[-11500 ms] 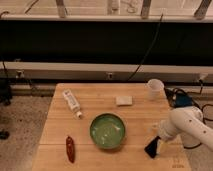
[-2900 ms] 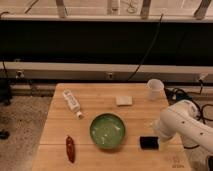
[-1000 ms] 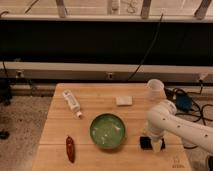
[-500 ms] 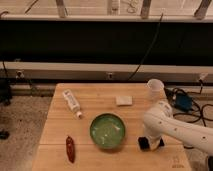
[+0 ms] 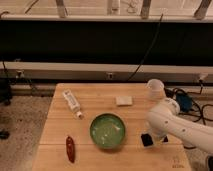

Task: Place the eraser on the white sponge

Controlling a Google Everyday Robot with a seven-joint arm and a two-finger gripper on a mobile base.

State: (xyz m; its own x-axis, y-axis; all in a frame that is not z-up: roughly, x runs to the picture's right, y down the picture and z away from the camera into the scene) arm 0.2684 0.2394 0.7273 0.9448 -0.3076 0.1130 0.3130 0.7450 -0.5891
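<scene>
The eraser (image 5: 146, 139) is a flat black block on the wooden table (image 5: 95, 102), to the right of the green bowl (image 5: 107, 131). My gripper (image 5: 150, 136) is at the eraser, at the end of the white arm (image 5: 180, 127) that comes in from the right and hides most of it. The white sponge (image 5: 124, 100) is a small off-white pad lying near the table's far edge, above the bowl and well apart from the gripper.
A clear plastic cup (image 5: 155, 88) stands at the back right. A white tube-shaped bottle (image 5: 72, 101) lies at the back left. A dark red chili pepper (image 5: 70, 148) lies at the front left. Blue gear (image 5: 182, 101) and cables sit off the table's right side.
The arm has moved a little sideways and risen. The eraser, sponge and other objects have stayed in place.
</scene>
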